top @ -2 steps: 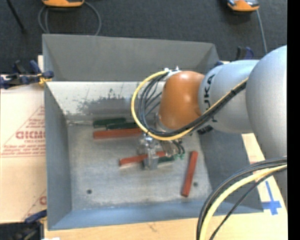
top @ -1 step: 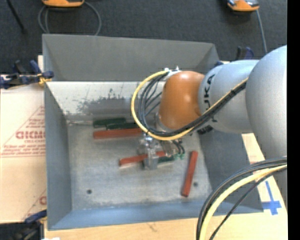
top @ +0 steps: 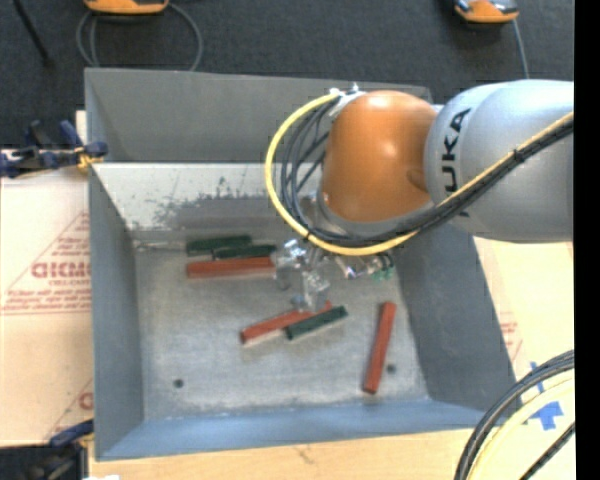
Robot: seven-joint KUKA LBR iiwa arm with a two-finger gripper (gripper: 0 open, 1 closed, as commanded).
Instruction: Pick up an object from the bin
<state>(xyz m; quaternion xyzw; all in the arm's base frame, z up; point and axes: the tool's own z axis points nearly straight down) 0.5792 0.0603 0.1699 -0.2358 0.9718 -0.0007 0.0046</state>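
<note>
My gripper (top: 303, 271) hangs low in the middle of the bin, under the arm's orange cover. It is just right of the end of a red stick (top: 230, 266) and just above a dark green stick (top: 316, 322) that lies slanted on the floor. A second red stick (top: 269, 329) lies partly alongside that green one, on its left. Nothing can be seen held in the gripper.
Another dark green stick (top: 218, 242) lies along the back wall above the red one. A third red stick (top: 378, 346) lies nearly upright in the view at the right. A small green bit (top: 382, 273) peeks out under the arm.
</note>
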